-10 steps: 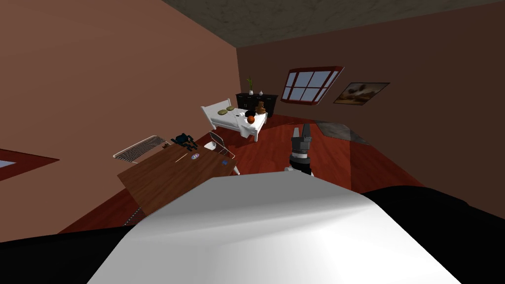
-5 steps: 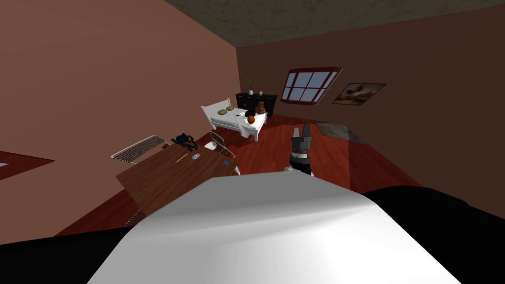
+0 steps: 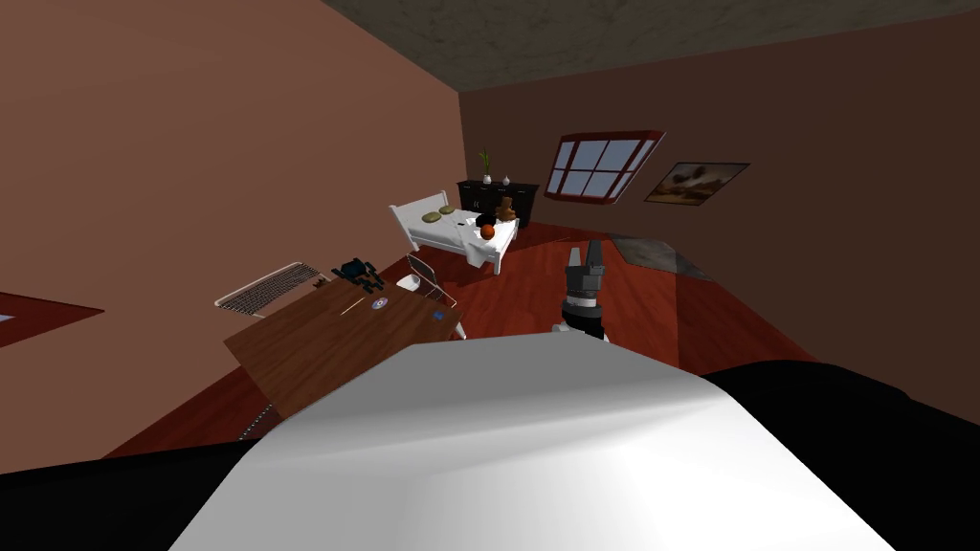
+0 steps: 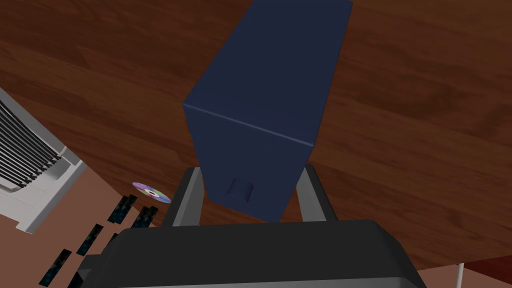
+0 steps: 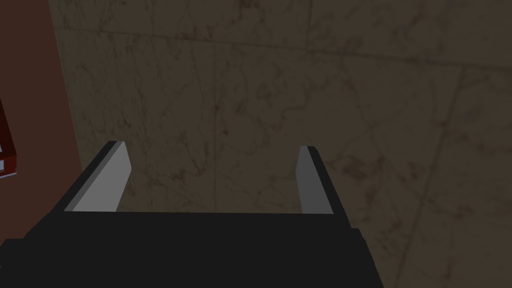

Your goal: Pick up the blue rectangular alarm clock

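L gripper (image 4: 250, 169) is clamped on both sides of the dark blue clock (image 4: 265, 95), just above the wood table (image 4: 425, 125), for what looks like a square lift; R gripper (image 3: 584, 251) is spread open and raised, prob. for clearance.

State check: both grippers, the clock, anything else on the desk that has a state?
blue clock: gripped at its sides, over the wooden table; lifted or not, cannot tell
left gripper: shut on the blue clock
right gripper: open, empty
disc: lying flat on the wooden table
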Tool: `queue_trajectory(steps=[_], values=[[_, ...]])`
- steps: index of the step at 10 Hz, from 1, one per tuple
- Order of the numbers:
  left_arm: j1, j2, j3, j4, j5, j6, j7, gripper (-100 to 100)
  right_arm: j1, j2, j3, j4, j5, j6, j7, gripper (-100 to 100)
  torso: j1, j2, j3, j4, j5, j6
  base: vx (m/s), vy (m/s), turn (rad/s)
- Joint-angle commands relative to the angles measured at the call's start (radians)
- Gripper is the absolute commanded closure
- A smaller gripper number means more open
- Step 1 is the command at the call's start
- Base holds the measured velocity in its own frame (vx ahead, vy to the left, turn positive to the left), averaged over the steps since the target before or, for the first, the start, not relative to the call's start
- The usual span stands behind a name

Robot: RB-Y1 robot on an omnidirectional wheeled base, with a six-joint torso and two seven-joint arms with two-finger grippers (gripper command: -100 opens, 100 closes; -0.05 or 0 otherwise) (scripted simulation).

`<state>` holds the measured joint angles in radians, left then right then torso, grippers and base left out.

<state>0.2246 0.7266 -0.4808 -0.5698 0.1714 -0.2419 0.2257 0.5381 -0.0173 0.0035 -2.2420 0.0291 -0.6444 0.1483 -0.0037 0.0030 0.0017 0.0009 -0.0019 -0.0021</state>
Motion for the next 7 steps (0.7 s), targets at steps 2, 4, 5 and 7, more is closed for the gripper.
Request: queue_trajectory(steps=[2, 4, 5, 7], values=[[0.028, 0.045, -0.018, -0.046, 0.018, 0.000, 0.018, 100, 0.000, 0.000, 0.000, 0.000, 0.000, 0.000, 0.000, 0, -0.002, 0.000, 0.000, 0.000, 0.000, 0.000, 0.003, -0.058, 0.038], [0.033, 0.055, -0.023, -0.053, 0.022, -0.002, 0.023, 100, 0.000, 0.000, 0.000, 0.000, 0.000, 0.000, 0.000, 0, -0.003, 0.000, 0.000, 0.000, -0.001, 0.000, -0.002, -0.042, 0.011], [0.037, 0.064, -0.029, -0.059, 0.025, -0.004, 0.028, 100, 0.000, 0.000, 0.000, 0.000, 0.000, 0.000, 0.000, 0, -0.002, 0.000, 0.000, 0.000, -0.001, 0.000, -0.003, -0.029, 0.010], [0.035, 0.059, -0.026, -0.055, 0.024, -0.004, 0.026, 0, 0.000, 0.000, 0.000, 0.000, 0.000, 0.000, 0.000, 0, -0.001, 0.000, 0.000, 0.000, -0.001, 0.001, 0.000, -0.006, 0.002]])
